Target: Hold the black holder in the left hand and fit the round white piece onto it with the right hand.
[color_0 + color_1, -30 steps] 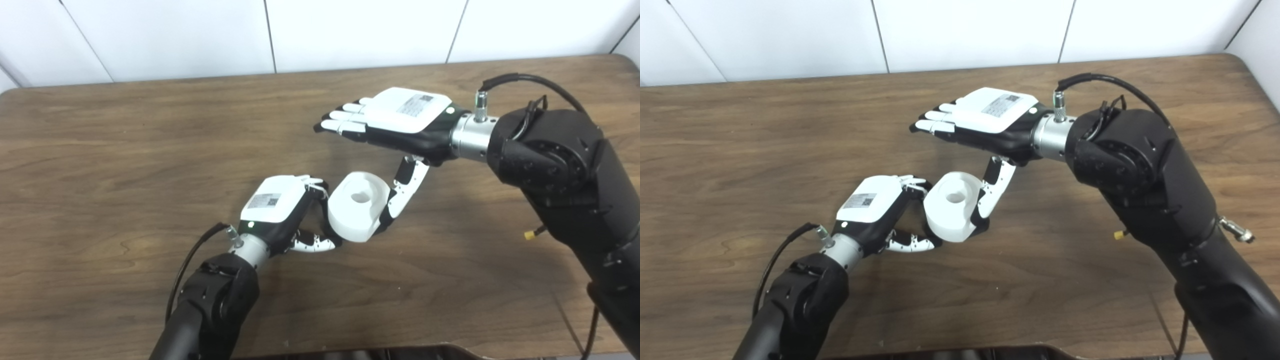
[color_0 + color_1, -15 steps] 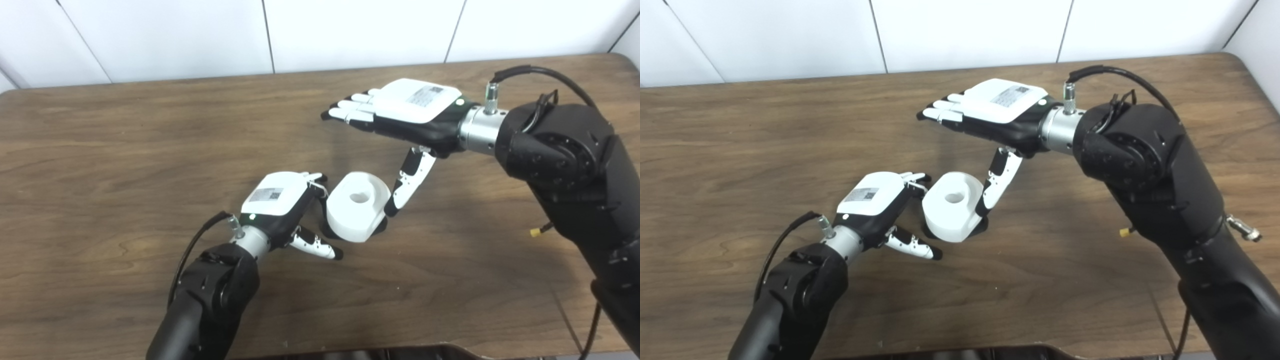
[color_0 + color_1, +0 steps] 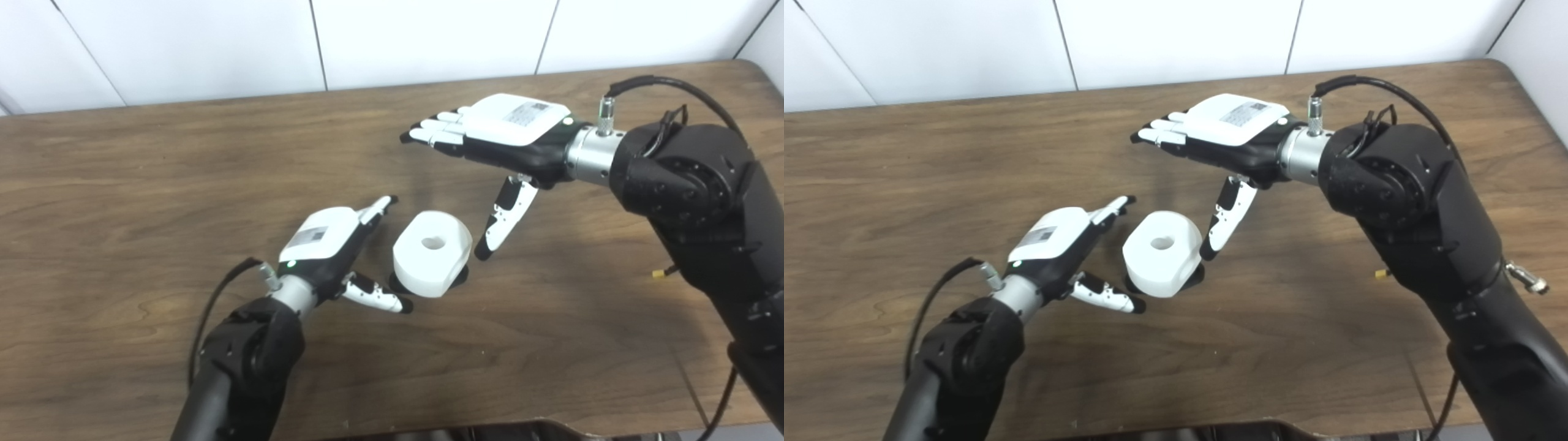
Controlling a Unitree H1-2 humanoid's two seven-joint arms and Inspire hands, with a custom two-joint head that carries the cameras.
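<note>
The round white piece [image 3: 431, 252] with a hole in its top stands on the wooden table [image 3: 122, 184], seated over the black holder [image 3: 460, 275], of which only a dark rim shows at its base. My left hand [image 3: 334, 248] lies just left of it, open, fingers stretched out and thumb pointing at the piece's base without touching. My right hand [image 3: 496, 138] hovers above and to the right, open and flat, its thumb hanging down close to the piece's right side, apart from it.
The table's back edge meets a white panelled wall [image 3: 429, 37]. A dark object's edge [image 3: 490, 429] shows at the bottom of the picture. Both black forearms reach in over the table's near half.
My left hand has opened and let go of the white piece, drawing back a little to the left. My right thumb has come off the piece, which now stands alone on the table.
</note>
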